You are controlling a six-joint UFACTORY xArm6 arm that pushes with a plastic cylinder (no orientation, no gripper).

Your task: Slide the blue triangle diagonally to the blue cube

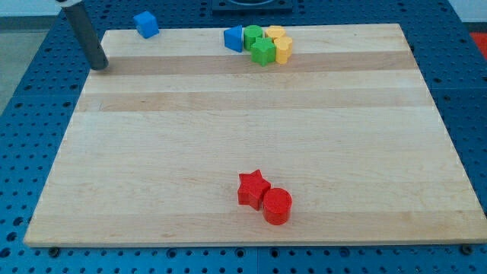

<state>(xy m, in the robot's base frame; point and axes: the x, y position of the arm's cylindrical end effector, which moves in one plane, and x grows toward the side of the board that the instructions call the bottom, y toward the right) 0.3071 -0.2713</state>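
Camera view has the pale wooden table [251,137] nearly bare. My tip [100,65], the end of the dark rod tool, sits at the table's top-left corner, just off the left edge by the look of it, touching nothing. It's a plain rod, so it holds nothing and has nothing to clench or release.

The small blue triangle block [233,38] is at the top edge, about mid-table, jammed against the left side of a cluster: green round block [252,35], green star block [263,52], and two yellow blocks [280,44] whose shapes I can't quite make out. The blue cube [146,23] is further left along the top edge, right on the lip or slightly past it, hard to tell.

Down near the bottom edge, a red star block [253,187] touches a red cylinder [277,206], well out of the way.

My guess is the triangle is light, rigid, slides easily and will spin if pushed off-centre. I'd contact its right-hand lower face, squeezing between it and the greens.
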